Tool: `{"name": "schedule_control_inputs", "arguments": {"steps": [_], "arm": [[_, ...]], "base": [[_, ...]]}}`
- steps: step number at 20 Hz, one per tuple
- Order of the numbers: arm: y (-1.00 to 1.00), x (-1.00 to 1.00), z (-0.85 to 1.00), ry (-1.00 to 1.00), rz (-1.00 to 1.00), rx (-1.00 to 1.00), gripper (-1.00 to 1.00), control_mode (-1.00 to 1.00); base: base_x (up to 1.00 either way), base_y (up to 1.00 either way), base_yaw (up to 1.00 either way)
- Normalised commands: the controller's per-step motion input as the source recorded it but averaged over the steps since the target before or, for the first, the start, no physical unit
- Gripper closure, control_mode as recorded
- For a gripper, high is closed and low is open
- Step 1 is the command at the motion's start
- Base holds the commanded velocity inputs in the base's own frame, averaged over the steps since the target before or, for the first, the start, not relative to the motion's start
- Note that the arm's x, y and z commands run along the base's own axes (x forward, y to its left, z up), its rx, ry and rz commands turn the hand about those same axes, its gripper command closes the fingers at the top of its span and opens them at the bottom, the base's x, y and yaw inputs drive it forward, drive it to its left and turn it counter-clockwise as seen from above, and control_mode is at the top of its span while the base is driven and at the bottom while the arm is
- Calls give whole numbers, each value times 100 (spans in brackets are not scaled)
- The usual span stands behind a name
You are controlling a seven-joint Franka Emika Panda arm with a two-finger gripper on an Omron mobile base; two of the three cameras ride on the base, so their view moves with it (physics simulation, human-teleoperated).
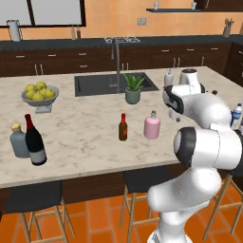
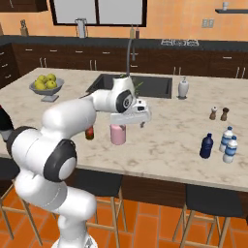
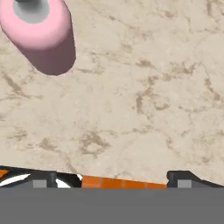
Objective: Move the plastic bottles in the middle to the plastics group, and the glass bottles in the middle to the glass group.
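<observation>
Claw hovered spread wide and empty just right of and above the upright pink bottle on the surface, stopper up.

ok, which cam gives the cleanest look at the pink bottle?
Left base view: the pink bottle stands whole and unblocked, stopper included, right of the brown bottle. Right base view hides its top behind the arm. Hand view shows it from above, cropped at the frame's top left.
</observation>
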Motion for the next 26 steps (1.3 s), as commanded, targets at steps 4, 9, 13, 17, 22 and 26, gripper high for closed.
{"name": "schedule_control_inputs", "arguments": {"steps": [4, 9, 13, 17, 22, 26], "arm": [[97, 50, 0, 11, 39, 19, -100, -100], [46, 7, 14, -16, 6, 0, -100, -100], [25, 6, -2, -10, 1, 0, -100, -100], [31, 61, -7, -2, 0, 2, -100, -100], [2, 63, -1, -1, -6, 11, -100, -100], [0, 39, -24, 0, -3, 2, -100, -100]], "base": [[0, 0, 0], [0, 0, 0], [0, 0, 0], [0, 0, 0], [0, 0, 0], [0, 0, 0]]}}
